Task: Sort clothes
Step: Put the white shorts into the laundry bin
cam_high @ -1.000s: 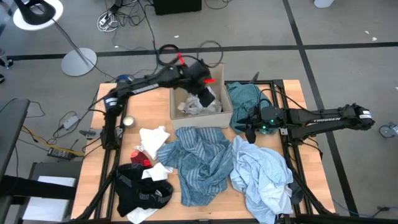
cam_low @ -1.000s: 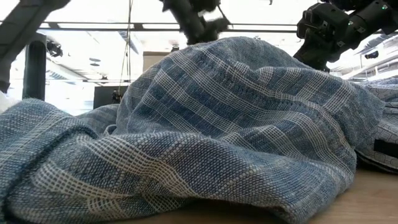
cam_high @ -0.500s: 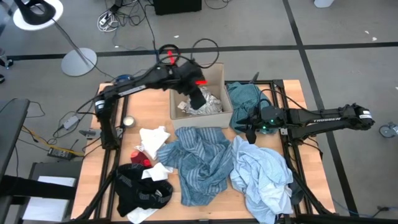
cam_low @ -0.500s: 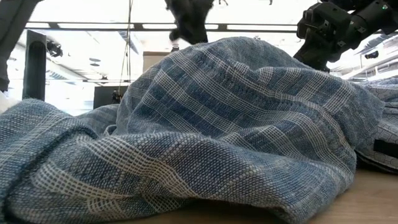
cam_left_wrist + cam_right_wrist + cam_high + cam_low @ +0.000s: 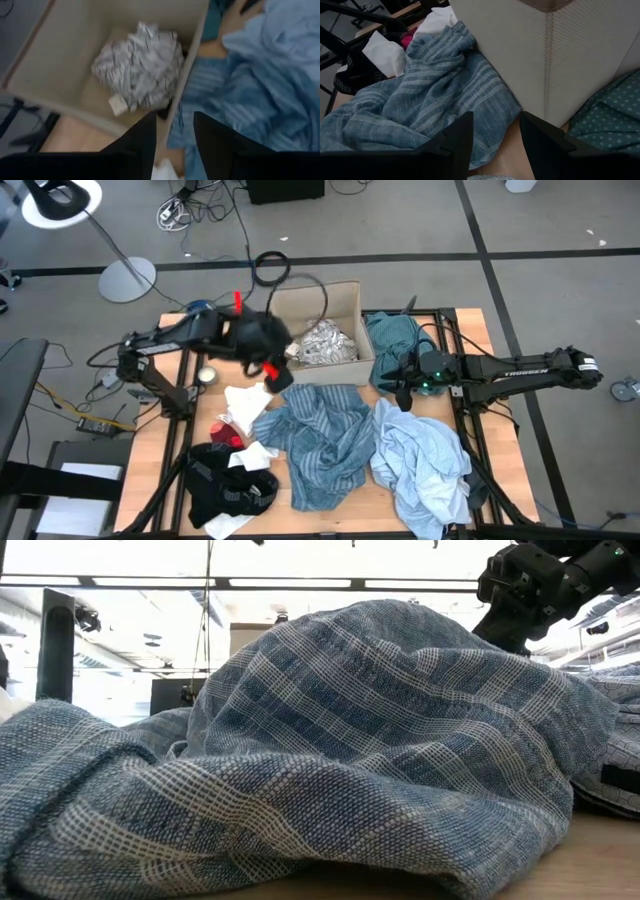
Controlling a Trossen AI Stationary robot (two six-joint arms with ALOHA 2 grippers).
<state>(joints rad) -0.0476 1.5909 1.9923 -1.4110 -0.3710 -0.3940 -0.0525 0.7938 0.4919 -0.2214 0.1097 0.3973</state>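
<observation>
Toward the far edge of the surface [image 5: 180,445], your left hand [image 5: 272,372] hangs empty with its fingers spread, just off the near left corner of the tan cardboard box [image 5: 300,310], where the crumpled grey-white patterned piece [image 5: 325,343] sits in a loose ball. Your right hand [image 5: 400,387] waits near the right edge, fingers parted and empty, beside the dotted teal top [image 5: 390,332]. Across the middle lies the woven blue striped shirt [image 5: 320,440] in soft folds, with the rumpled pale blue shirt [image 5: 425,460] toward the near right corner and the black piece [image 5: 225,485] toward the near left.
</observation>
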